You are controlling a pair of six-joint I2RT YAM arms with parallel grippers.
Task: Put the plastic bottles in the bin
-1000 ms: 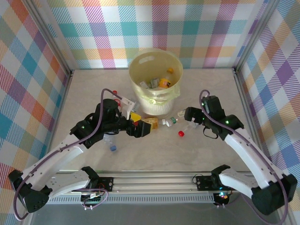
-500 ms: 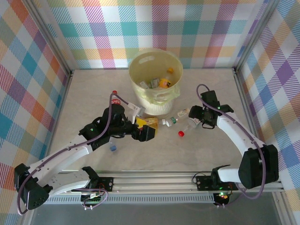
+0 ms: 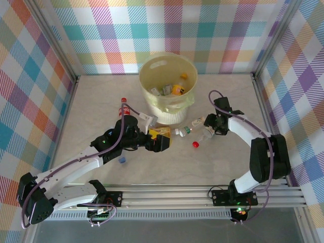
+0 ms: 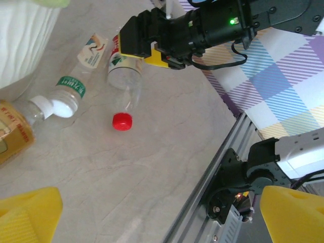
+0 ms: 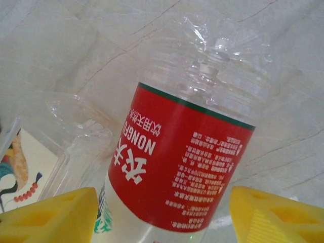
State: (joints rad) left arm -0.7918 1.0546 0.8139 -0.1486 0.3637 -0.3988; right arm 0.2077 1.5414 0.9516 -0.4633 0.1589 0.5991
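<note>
The right gripper [image 3: 208,127] straddles the middle of the red-label bottle [image 5: 182,162], which lies on its side on the counter [image 3: 167,167]. The yellow pads [image 5: 50,215] flank it, with the jaws partway closed. I cannot tell whether they press the plastic or stand just off it. The bottle's red cap [image 4: 122,121] points toward the near edge, with bare counter all around it.

Just beside this bottle, on the bin side, lies a clear bottle with a green band [image 4: 71,83], and then an amber bottle [image 4: 12,134] with a white cap. The room here is tight. To the right the counter is open as far as the checked wall frame, and toward the near edge it is open as far as the metal rail [image 3: 167,195].

The left gripper [image 4: 159,215] hangs wide open over bare counter and holds nothing. It is close to the foot of the bin [image 3: 149,68], which stands at the far middle of the counter with its yellow-green liner folded over the rim. Several bottles lie inside it. One red-capped bottle [image 3: 123,106] lies to the left of the bin.

The red label reads "NONGFU" in white beside Chinese characters, with smaller lines of print I cannot read and a green stripe along one edge. The green-banded bottle carries a white picture label, and its writing is too small to read.
</note>
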